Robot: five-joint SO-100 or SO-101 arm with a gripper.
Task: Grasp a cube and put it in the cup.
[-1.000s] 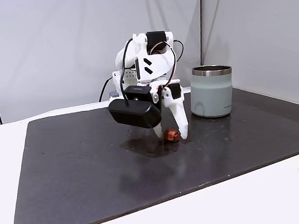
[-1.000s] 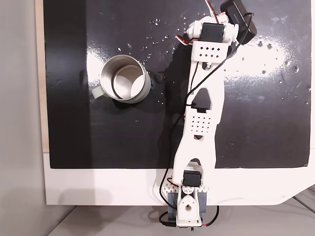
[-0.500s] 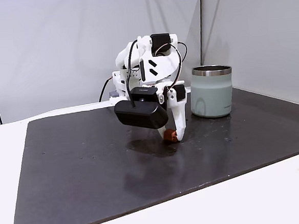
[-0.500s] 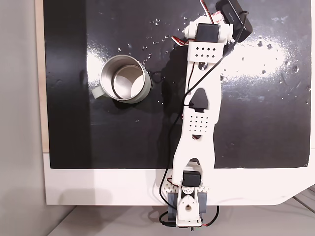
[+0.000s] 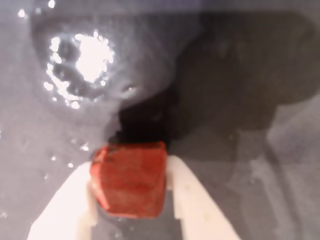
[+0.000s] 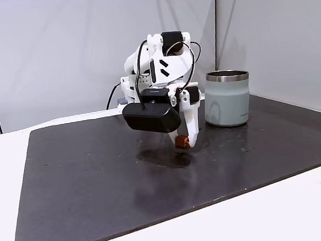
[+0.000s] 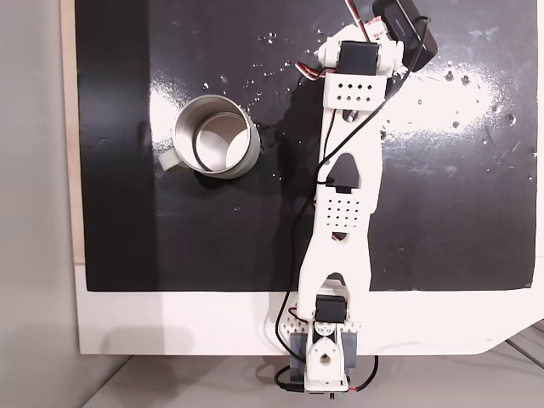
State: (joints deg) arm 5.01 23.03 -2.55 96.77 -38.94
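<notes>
A white tabletop (image 6: 299,210) carries a large dark glossy mat (image 6: 98,180) that covers most of it. A white jointed robot arm (image 7: 344,212) reaches from its base at the near edge in the overhead-looking fixed view toward the far side of the mat. In the side fixed view, the cup (image 6: 228,98), pale grey-green with a shiny steel rim, stands upright on the mat to the right of the arm, apart from it. The gripper (image 6: 184,143) points downward and is closed on the cube (image 6: 181,143), a small reddish-brown block held just above the mat. In the wrist view, the cube (image 5: 130,178) sits clamped between two white fingers (image 5: 70,200), over its own dark shadow.
</notes>
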